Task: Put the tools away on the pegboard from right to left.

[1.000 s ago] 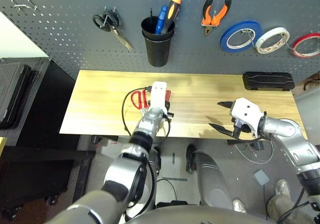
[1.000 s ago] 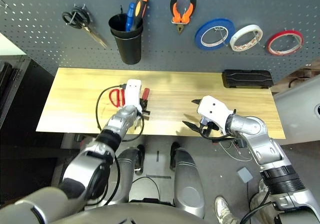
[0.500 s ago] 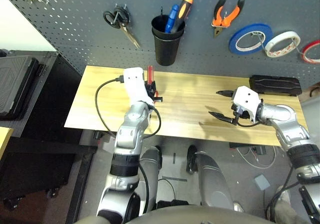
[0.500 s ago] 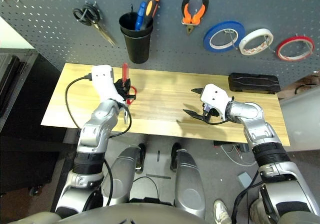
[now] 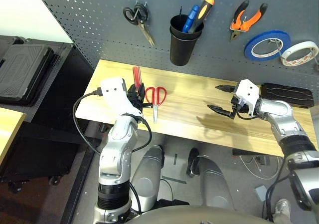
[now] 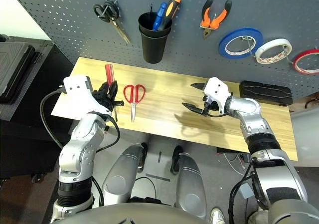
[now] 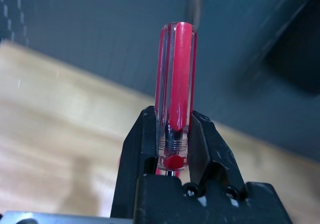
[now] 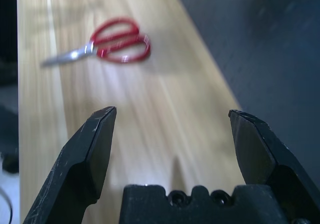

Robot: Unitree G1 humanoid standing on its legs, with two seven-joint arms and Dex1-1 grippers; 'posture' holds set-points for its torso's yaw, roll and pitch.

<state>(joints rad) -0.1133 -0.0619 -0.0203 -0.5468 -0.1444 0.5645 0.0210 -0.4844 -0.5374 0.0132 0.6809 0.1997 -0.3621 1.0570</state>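
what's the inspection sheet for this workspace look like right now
surface: wooden table, mostly bare
job's things: red scissors flat on table; screwdriver in left tool; pliers and red tape hung on pegboard
clutter: black scissors, cup of drivers, blue tape, white tape, black case
grippers: left tool shut on screwdriver, handle up; right tool open, empty
cables: black cable looping off left wrist
surroundings: dark cabinet at left
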